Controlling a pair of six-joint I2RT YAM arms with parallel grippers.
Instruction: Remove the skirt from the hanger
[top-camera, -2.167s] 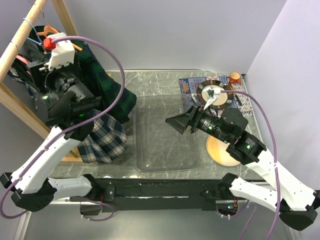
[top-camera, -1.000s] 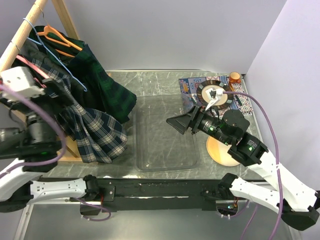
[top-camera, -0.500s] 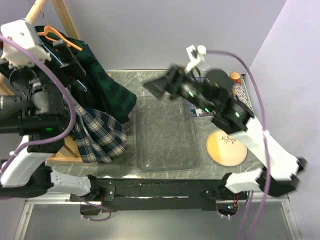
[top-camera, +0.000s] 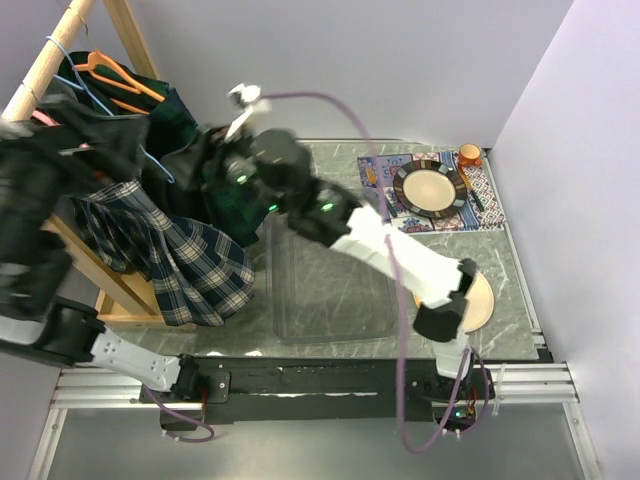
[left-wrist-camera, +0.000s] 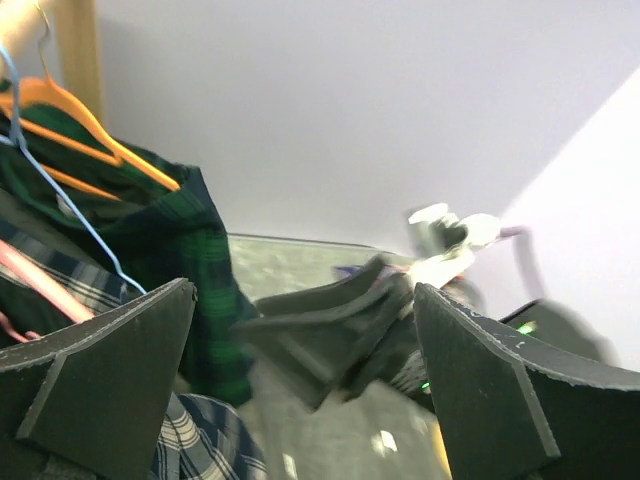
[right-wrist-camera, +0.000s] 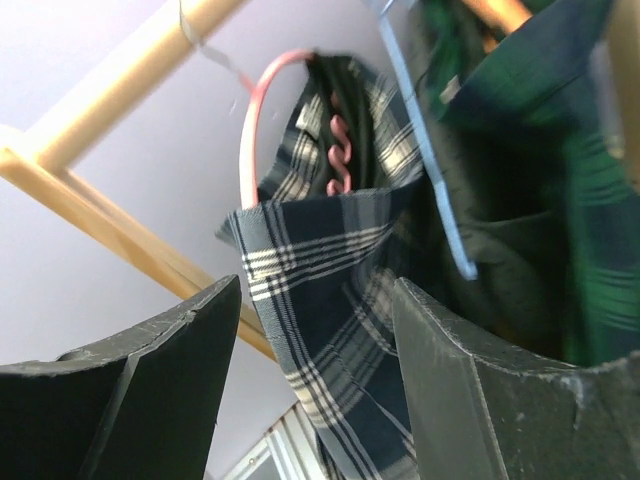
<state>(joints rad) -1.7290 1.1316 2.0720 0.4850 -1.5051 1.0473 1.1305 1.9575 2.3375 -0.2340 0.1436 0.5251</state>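
Beyond the right fingers (right-wrist-camera: 170, 360) hangs the skirt (right-wrist-camera: 320, 300).

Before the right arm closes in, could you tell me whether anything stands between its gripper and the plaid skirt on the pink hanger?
Nothing visible does. In the right wrist view the open right gripper faces the plaid skirt directly, under the pink hanger. The dark green garment and blue hanger hang beside it, not in front.
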